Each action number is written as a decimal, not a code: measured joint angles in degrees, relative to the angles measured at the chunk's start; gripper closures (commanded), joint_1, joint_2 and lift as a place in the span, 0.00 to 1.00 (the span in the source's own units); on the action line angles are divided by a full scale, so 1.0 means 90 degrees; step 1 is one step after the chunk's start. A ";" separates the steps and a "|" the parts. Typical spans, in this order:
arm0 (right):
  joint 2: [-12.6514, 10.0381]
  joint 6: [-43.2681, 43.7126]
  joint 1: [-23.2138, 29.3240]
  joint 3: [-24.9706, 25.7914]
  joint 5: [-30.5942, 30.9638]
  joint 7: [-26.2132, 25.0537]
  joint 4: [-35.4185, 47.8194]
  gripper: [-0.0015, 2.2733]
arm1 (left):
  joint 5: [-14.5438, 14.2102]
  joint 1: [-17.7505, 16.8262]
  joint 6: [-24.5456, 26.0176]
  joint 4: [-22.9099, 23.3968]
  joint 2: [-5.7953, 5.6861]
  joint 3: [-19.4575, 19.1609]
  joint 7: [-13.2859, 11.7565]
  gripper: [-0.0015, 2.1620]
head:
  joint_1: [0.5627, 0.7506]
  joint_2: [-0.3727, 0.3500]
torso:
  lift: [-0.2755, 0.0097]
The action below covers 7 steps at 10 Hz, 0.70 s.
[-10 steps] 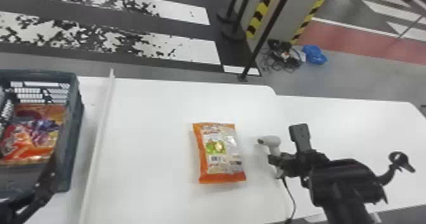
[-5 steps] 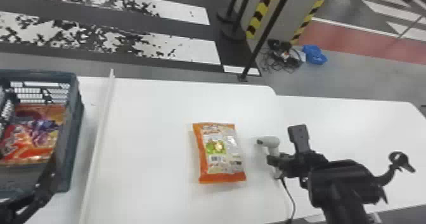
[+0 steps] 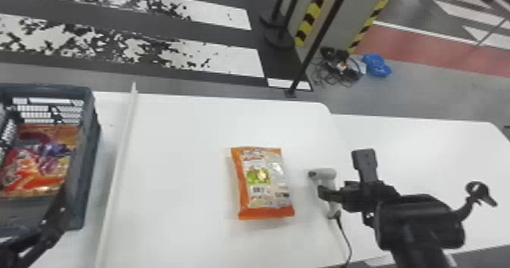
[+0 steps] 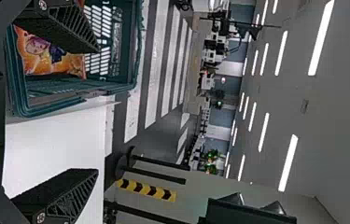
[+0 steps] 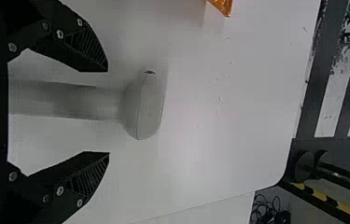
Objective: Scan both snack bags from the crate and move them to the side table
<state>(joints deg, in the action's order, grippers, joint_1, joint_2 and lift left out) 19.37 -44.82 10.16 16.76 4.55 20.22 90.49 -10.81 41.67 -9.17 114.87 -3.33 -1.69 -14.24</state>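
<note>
The black 2-fingered right gripper (image 5: 108,112) stands open around the pale grey, pistol-shaped plastic scanner (image 5: 144,107); an off-centre grasp could twist it, and its thin dark cable (image 3: 344,233) could snag during a lift. Glare on the glossy orange snack bag (image 3: 265,176), flat on the white table (image 3: 182,172), might spoil a read. The dark blue-green plastic crate (image 3: 86,164) holds orange-and-purple snack packaging (image 3: 38,168); the left gripper (image 4: 98,111), also open, could catch the crate if lowered askew.

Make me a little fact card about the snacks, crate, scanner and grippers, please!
Orange bag: flat on the white table, between crate and scanner
Crate: holds colourful snack packaging
Scanner: pale, handle between the right gripper's open fingers
Left gripper: open, empty, by the crate
Right gripper: open around the handle
</note>
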 measured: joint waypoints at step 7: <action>-0.0571 -0.0906 0.1139 0.1143 -0.2069 0.0964 0.2414 0.02 | 0.0008 0.0010 -0.0001 0.0001 0.0029 0.0002 0.0000 0.04 | 0.70 0.08 | 0.86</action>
<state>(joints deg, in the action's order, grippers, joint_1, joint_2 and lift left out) 14.22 -52.97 20.41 27.04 -14.06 28.89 112.22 -10.74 41.76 -9.18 114.88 -3.07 -1.67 -14.24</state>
